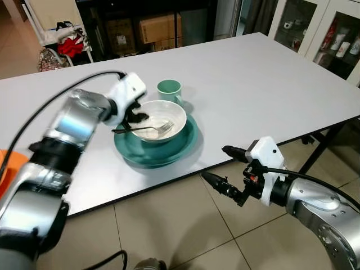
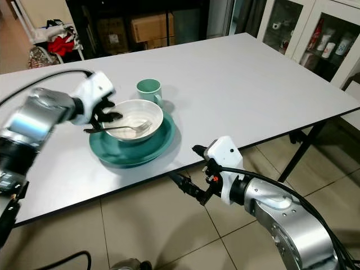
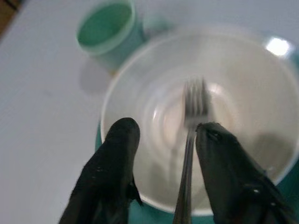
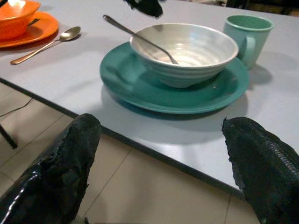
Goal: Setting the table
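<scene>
A white bowl [image 1: 166,115] sits on a teal plate [image 1: 183,146] near the front edge of the white table [image 1: 253,84]. A mint green cup [image 1: 169,89] stands just behind them. A metal fork [image 1: 143,130] rests in the bowl, its handle sticking out over the bowl's left rim. My left gripper [image 1: 136,117] hovers at that rim and is open; in the left wrist view the fork handle [image 3: 184,186] lies between the fingers [image 3: 117,154], close to one of them. My right gripper [image 1: 223,167] hangs open just beyond the table's front edge, facing the plate [image 4: 140,88].
An orange bowl on an orange plate [image 4: 32,28] with a gold spoon [image 4: 51,42] lies further left on the table. A dark table leg [image 1: 320,149] stands right of my right arm. Glass-door cabinets [image 1: 332,34] and a shelf with boxes [image 1: 157,28] line the back. Tiled floor [image 1: 185,225] lies below.
</scene>
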### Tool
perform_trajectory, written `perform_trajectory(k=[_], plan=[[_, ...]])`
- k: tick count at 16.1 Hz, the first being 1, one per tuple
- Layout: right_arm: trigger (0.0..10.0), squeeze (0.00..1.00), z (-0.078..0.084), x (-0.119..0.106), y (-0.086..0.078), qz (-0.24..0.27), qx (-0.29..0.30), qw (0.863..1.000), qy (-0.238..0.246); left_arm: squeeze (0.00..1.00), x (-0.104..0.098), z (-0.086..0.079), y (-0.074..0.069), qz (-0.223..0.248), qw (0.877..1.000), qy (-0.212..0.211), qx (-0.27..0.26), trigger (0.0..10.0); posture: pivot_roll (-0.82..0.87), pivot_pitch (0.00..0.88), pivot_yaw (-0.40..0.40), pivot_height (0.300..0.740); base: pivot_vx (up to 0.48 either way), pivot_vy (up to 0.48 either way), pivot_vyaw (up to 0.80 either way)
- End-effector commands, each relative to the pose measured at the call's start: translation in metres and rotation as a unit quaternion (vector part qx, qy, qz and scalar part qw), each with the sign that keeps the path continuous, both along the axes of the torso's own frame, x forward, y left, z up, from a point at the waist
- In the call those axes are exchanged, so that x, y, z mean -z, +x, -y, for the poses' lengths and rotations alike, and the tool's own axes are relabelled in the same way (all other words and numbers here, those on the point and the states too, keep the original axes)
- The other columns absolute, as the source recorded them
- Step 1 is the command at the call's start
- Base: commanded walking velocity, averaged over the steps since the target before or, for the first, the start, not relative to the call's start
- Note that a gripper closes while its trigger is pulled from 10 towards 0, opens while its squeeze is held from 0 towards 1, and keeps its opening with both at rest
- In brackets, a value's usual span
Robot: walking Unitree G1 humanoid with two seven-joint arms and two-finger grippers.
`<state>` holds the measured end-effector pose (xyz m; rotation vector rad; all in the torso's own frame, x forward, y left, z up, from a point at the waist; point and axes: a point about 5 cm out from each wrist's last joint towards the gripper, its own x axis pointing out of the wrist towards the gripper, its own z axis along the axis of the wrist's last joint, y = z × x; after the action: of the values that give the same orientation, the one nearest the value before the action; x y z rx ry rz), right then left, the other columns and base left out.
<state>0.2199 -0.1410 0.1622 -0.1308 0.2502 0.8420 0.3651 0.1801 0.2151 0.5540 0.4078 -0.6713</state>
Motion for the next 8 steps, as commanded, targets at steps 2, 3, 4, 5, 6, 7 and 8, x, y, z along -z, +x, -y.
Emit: perform_trajectory(k=[2, 3, 4, 5, 6, 7, 8], plan=[[10.0, 0.00, -0.001, -0.004, -0.004, 0.008, 0.007, 1.000, 0.012, 0.00, -0.017, -0.006, -0.009, 0.041, 0.998, -0.041, -0.006, 10.0, -0.03, 0.000, 0.072, 0.740, 0.000, 0.000, 0.00], [10.0, 0.00, -0.004, -0.004, -0.003, 0.042, 0.058, 0.997, 0.011, 0.00, -0.026, -0.013, -0.025, 0.121, 0.987, -0.097, -0.035, 10.0, -0.02, 0.000, 0.072, 0.740, 0.000, 0.000, 0.00], [10.0, 0.00, -0.005, -0.004, -0.002, 0.053, 0.074, 0.996, 0.011, 0.00, -0.027, -0.014, -0.031, 0.151, 0.982, -0.104, -0.040, 10.0, -0.02, 0.000, 0.072, 0.740, 0.000, 0.000, 0.00], [10.0, 0.00, -0.005, -0.006, 0.002, 0.076, 0.128, 0.988, 0.027, 0.00, -0.029, -0.013, -0.048, 0.224, 0.963, -0.138, -0.056, 10.0, -0.02, 0.000, 0.071, 0.740, 0.000, 0.000, 0.54], [10.0, 0.00, -0.010, -0.012, 0.001, 0.099, 0.146, 0.983, 0.042, 0.00, -0.020, -0.016, -0.068, 0.237, 0.950, -0.176, -0.098, 10.0, -0.02, 0.000, 0.065, 0.740, 0.000, 0.000, 0.80], [10.0, 0.00, -0.015, -0.015, 0.000, 0.110, 0.155, 0.980, 0.050, 0.00, -0.010, -0.019, -0.085, 0.250, 0.941, -0.181, -0.138, 10.0, -0.02, 0.000, 0.065, 0.740, 0.000, 0.000, 0.80], [10.0, 0.00, -0.016, -0.015, 0.000, 0.111, 0.159, 0.980, 0.055, 0.00, -0.004, -0.020, -0.092, 0.251, 0.938, -0.183, -0.156, 10.0, -0.02, 0.000, 0.066, 0.740, 0.000, 0.000, 0.80]])
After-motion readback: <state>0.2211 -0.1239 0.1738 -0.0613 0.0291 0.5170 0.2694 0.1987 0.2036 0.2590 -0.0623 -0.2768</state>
